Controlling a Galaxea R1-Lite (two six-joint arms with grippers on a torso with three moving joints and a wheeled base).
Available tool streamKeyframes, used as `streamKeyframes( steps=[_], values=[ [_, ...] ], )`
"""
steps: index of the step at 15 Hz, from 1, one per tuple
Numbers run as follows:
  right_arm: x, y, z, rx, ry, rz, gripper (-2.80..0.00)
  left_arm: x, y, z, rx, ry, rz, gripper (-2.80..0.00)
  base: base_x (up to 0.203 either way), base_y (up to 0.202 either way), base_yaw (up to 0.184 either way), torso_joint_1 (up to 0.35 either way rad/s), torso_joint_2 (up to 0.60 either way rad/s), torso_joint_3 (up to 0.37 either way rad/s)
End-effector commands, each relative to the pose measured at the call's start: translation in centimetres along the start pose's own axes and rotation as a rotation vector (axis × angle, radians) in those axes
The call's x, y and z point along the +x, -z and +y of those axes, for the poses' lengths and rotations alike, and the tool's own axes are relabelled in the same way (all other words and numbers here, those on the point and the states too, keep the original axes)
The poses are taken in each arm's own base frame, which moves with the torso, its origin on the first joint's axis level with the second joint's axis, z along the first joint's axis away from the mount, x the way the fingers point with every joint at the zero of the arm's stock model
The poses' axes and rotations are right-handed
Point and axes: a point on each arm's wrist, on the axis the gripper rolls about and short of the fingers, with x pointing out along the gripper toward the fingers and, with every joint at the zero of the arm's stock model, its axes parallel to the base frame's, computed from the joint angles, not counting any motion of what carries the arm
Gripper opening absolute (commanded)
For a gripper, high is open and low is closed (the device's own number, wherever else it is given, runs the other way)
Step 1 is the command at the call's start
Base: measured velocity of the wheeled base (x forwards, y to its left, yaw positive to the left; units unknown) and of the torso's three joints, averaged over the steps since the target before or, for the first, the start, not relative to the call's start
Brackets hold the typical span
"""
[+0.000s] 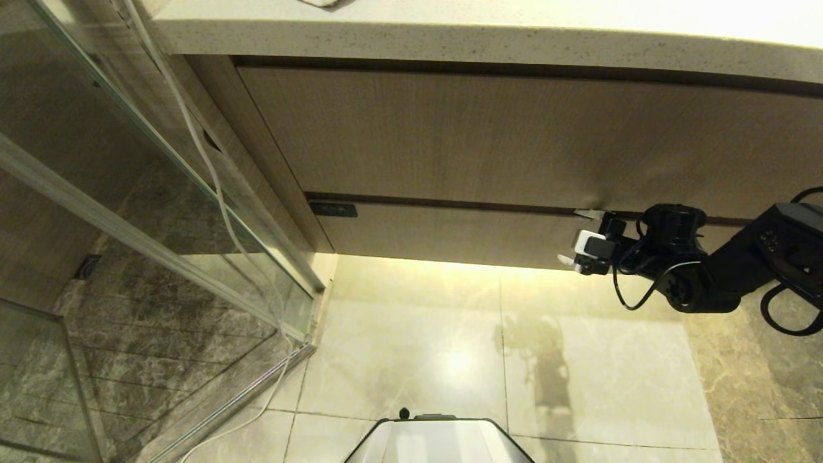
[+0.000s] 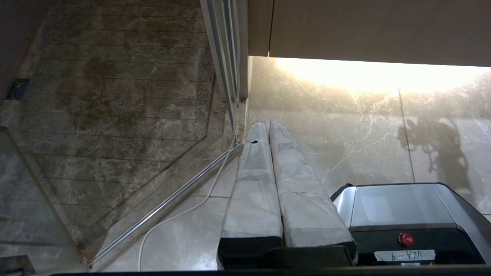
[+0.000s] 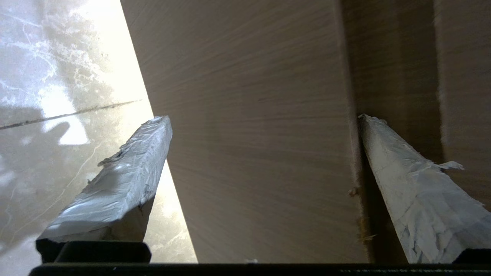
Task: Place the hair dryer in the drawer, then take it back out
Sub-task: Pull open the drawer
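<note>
My right gripper (image 1: pixel 582 238) sits at three o'clock, fingers spread wide across the drawer (image 1: pixel 450 235) front. Left gripper (image 2: pixel 268 128) hangs pressed together above the floor (image 2: pixel 345 126).

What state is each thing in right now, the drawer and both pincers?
Drawer: closed, front flush with the cabinet.
Right pincer: open, fingers straddling the drawer front, top to bottom edge.
Left pincer: shut, empty, parked over the floor.
Hair dryer: not in view.
</note>
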Motion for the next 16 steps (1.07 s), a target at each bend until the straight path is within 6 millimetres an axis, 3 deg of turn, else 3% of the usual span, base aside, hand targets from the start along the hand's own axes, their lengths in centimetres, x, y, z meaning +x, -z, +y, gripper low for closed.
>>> streamKeyframes(
  steps=[1, 7, 16],
  values=[
    [0.2, 0.6, 0.7, -0.002, -0.009, 0.012, 0.00, 0.0, 0.0, 0.0, 0.000, 0.000, -0.001, -2.80, 0.000, 0.000, 0.000, 0.000, 0.00, 0.000],
    [-0.3, 0.8, 1.5, 0.041, -0.065, 0.143, 0.00, 0.0, 0.0, 0.0, 0.000, 0.000, 0.000, -2.80, 0.000, 0.000, 0.000, 0.000, 0.00, 0.000],
    [-1.6, 0.1, 0.8, 0.099, -0.127, 0.225, 0.00, 0.0, 0.0, 0.0, 0.000, 0.000, -0.001, -2.80, 0.000, 0.000, 0.000, 0.000, 0.00, 0.000]
  ],
)
